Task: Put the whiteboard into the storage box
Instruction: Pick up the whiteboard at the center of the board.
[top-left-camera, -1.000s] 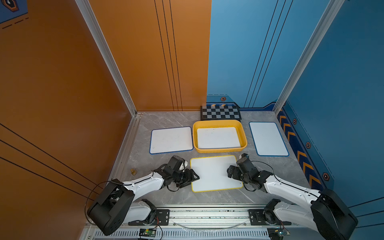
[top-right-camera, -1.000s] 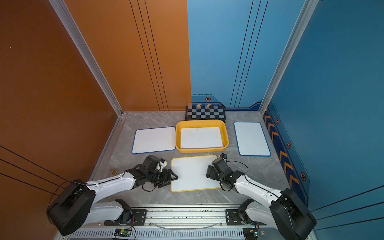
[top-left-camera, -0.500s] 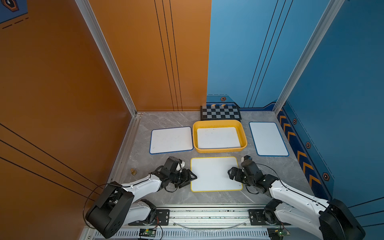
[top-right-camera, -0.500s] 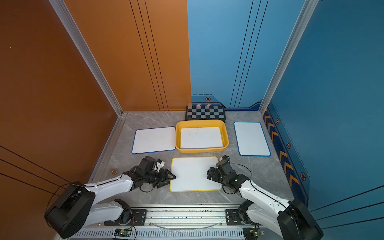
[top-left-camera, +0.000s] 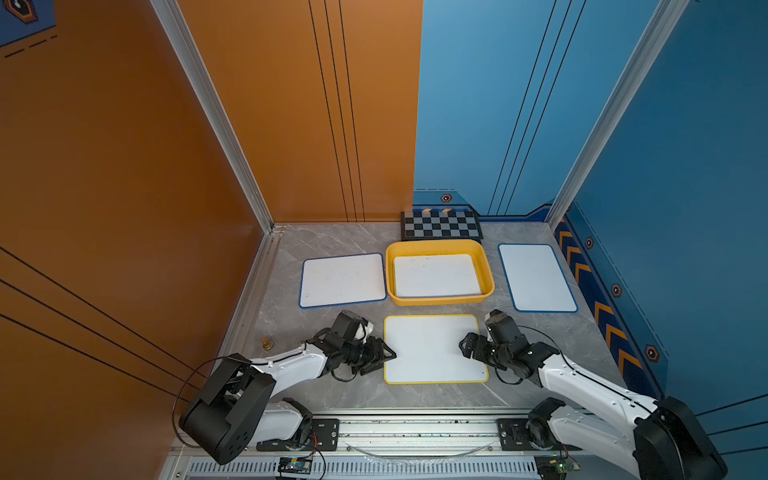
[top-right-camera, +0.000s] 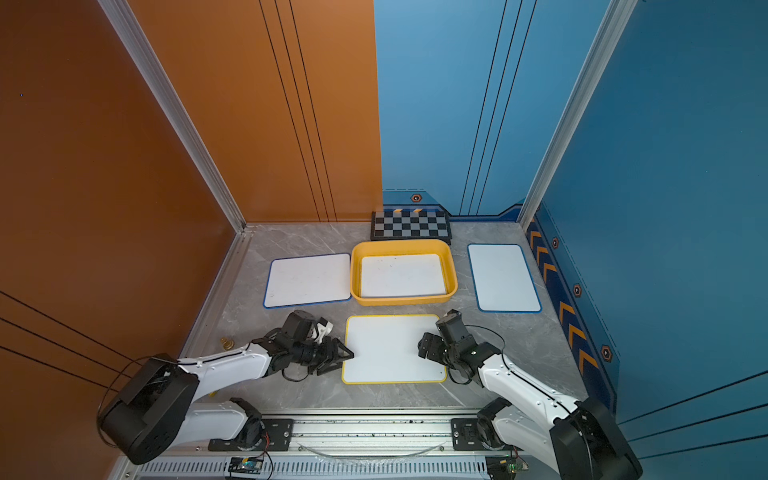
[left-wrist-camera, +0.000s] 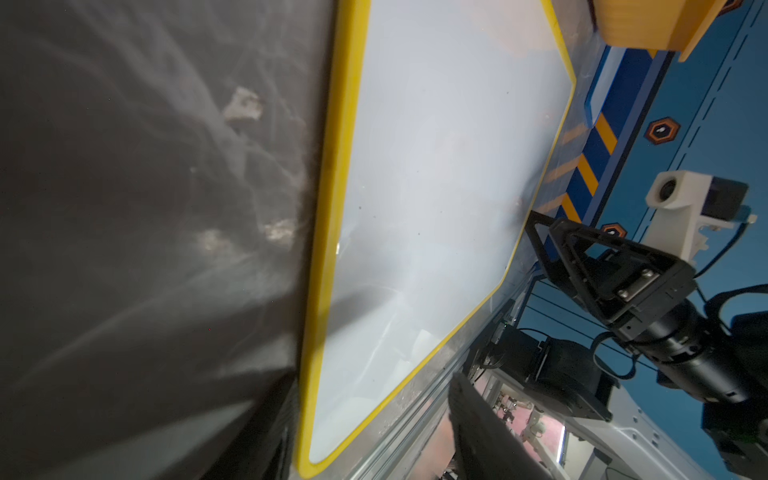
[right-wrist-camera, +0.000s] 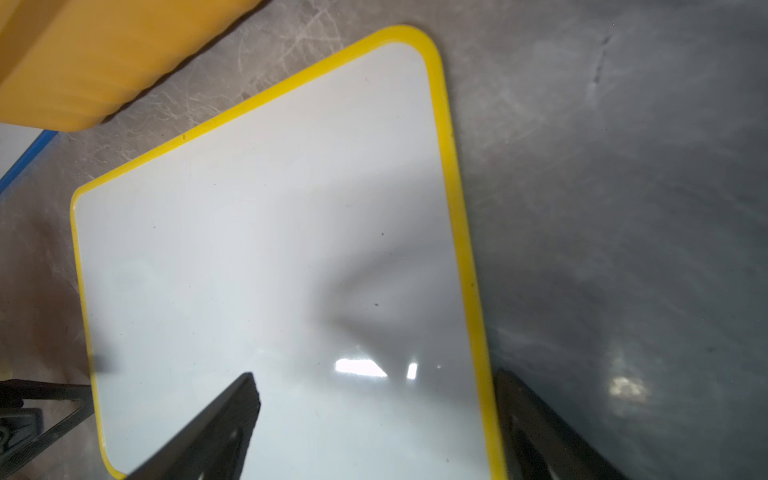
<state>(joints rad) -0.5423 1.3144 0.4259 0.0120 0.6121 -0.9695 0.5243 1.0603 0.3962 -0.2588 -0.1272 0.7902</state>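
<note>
Whiteboard (top-left-camera: 432, 349) with the yellow frame: found flat on the table (top-left-camera: 324, 245), at 6 o'clock of the storage box (top-left-camera: 439, 300) and a little apart from it; not yet in the box. Clock directions are taken in the top views, with 12 o'clock toward the back wall.

Storage box: a white board (top-left-camera: 436, 275) is seen lying flat inside it. Two blue-framed boards are noted on the table, one (top-left-camera: 343, 280) just beside the box at 9 o'clock and one (top-left-camera: 536, 277) near it at 3 o'clock. A checkerboard (top-left-camera: 440, 225) is seen at 12 o'clock, right behind the box.

Left pincer (top-left-camera: 384, 357): held low at the 9 o'clock edge of the whiteboard, jaws apart, nothing clamped. Whether the edge is touched cannot be told.

Right pincer (top-left-camera: 467, 347): held low at the 3 o'clock edge, jaws spread wide. In the right wrist view one finger (right-wrist-camera: 216, 428) is seen over the white face and the other over the table, with the yellow frame between them.
</note>
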